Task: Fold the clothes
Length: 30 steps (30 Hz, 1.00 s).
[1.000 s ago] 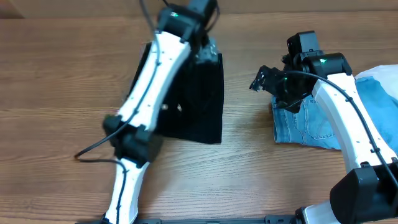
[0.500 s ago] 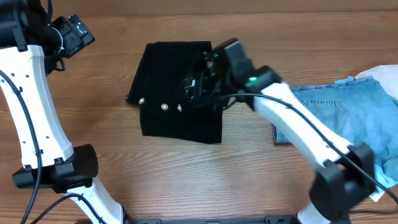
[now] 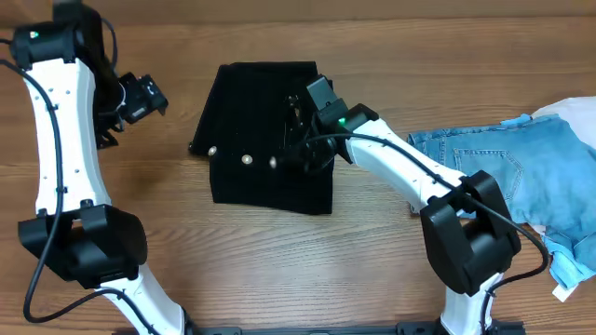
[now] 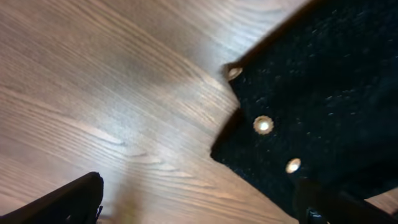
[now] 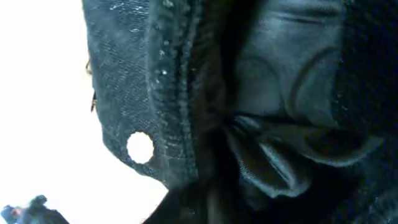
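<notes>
black garment (image 3: 244, 116) under right claw (image 3: 298, 138) — denim (image 3: 521, 172) near, left claw (image 3: 147, 98) well apart

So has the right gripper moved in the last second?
Yes. The right gripper moved image-left, from by the light-blue denim onto the black denim garment.

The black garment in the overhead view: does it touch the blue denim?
No, a strip of bare wooden table lies between the black garment and the blue denim.
</notes>
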{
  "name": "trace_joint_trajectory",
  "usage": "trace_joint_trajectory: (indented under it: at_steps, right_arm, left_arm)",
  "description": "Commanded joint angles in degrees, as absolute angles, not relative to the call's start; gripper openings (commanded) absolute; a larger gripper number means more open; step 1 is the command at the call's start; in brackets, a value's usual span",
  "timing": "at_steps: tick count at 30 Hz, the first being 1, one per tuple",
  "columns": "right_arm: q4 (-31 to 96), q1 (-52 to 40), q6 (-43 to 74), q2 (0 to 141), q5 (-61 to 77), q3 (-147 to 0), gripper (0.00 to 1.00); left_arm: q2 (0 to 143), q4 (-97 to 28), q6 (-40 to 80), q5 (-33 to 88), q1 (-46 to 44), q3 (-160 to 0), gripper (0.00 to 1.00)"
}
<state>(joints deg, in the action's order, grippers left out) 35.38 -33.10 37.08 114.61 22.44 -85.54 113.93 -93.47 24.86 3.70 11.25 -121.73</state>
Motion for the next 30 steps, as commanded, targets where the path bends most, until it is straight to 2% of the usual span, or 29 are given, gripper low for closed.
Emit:
trace_joint_trajectory:
  at_steps: [1, 10, 18, 22, 24, 25, 27, 30]
  right_arm:
    - [37.6, -31.9, 36.6, 115.1, 20.7, -87.6, 0.04]
    - [59.9, -28.8, 32.8, 115.1, 6.0, -102.4, 0.04]
    - [66.3, -28.4, 34.5, 115.2, -5.1, -101.6, 0.04]
    - [65.4, -27.5, 34.5, 115.2, -8.2, -98.7, 0.04]
    - [65.4, -27.2, 34.5, 115.2, -11.5, -98.2, 0.13]
    - [65.7, -27.1, 34.5, 115.2, -13.7, -98.2, 0.27]
    - [66.3, -26.9, 34.5, 115.2, -17.2, -98.2, 0.43]
    - [67.3, -26.0, 34.5, 115.2, -19.0, -98.3, 0.54]
  left_arm:
    - [114.1, -92.9, 24.0, 4.1, 10.8, -120.2, 1.0]
    - [114.1, -91.5, 24.0, 4.1, 10.8, -120.2, 1.0]
    - [114.1, -91.7, 24.0, 4.1, 10.7, -120.2, 1.0]
    - [114.1, -91.9, 24.0, 4.1, 9.7, -120.2, 1.0]
    - [114.1, -91.9, 24.0, 4.1, 9.3, -120.2, 1.0]
    - [114.1, -91.9, 24.0, 4.1, 9.2, -120.2, 1.0]
    - [114.1, -92.1, 23.9, 4.1, 8.8, -120.2, 1.0]
    - [114.1, -92.1, 23.9, 4.1, 8.2, -120.2, 1.0]
